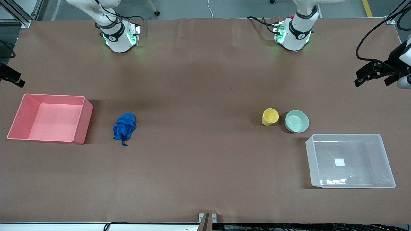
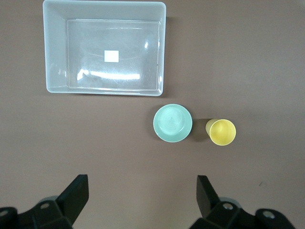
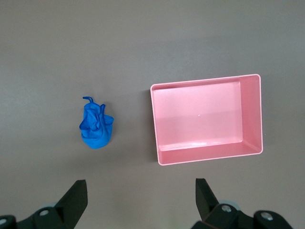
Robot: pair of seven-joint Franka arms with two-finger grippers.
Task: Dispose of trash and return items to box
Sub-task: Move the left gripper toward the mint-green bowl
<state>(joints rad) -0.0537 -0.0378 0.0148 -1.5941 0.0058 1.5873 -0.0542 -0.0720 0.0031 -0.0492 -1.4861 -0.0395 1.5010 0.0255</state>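
While the blue trash wad [image 1: 124, 127] is lying crumpled on the brown table [image 1: 199, 166], it is sitting just beside the pink bin [image 1: 50, 118], on the side toward the left arm's end. Well apart from that bin, near the left arm's end, the yellow cup [image 1: 270, 116] and mint-green bowl [image 1: 297, 121] are standing side by side, almost touching, with the clear box [image 1: 350, 160] nearer the front camera than both. The left gripper [image 2: 143, 191] is hovering high over the cup and bowl, jaws spread wide, holding nothing. The right gripper [image 3: 141, 193] is hanging above the bin and wad, equally wide and gripping nothing.
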